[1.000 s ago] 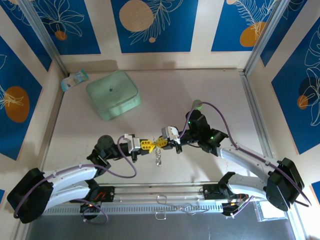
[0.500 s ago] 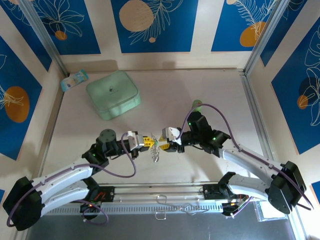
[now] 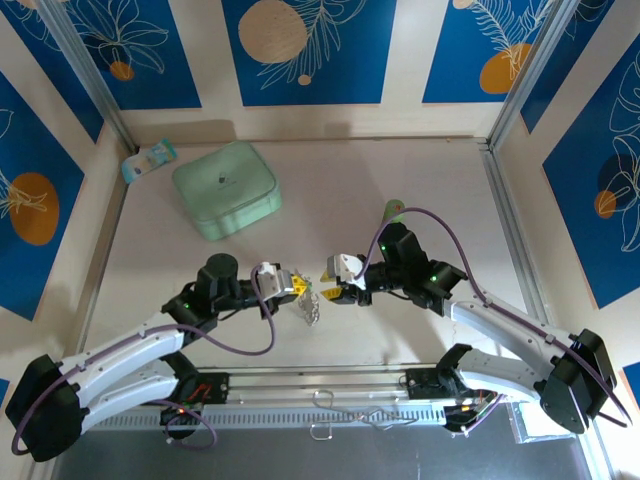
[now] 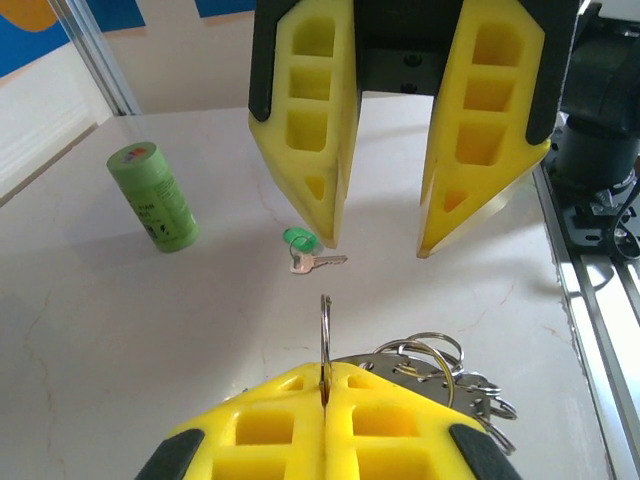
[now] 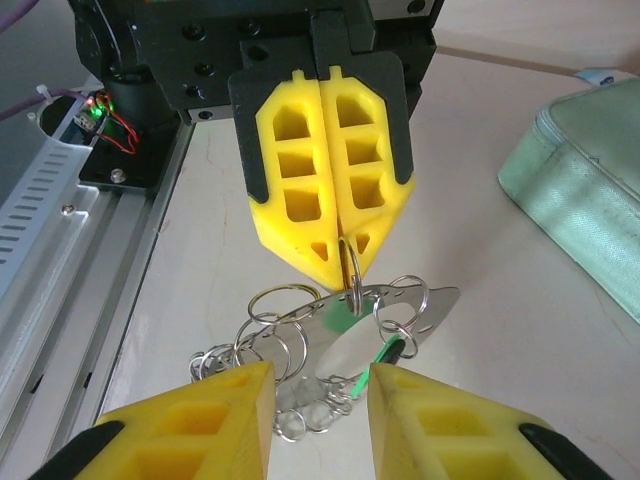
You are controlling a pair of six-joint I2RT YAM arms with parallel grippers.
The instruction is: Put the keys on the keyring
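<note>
Left wrist: threading step, ring held out.
Left gripper (image 4: 325, 388) clamps the keyring (image 4: 425, 358); right gripper (image 4: 375, 240) part-open, empty. Next we must close the right gripper on the keyring at the left fingers.

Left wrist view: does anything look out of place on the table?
One green-headed key lies loose on the tabletop, to the right of the green cylinder in this view. It is well apart from the keyring that the shut left hand pinches. Nothing looks spilled or damaged.
</note>
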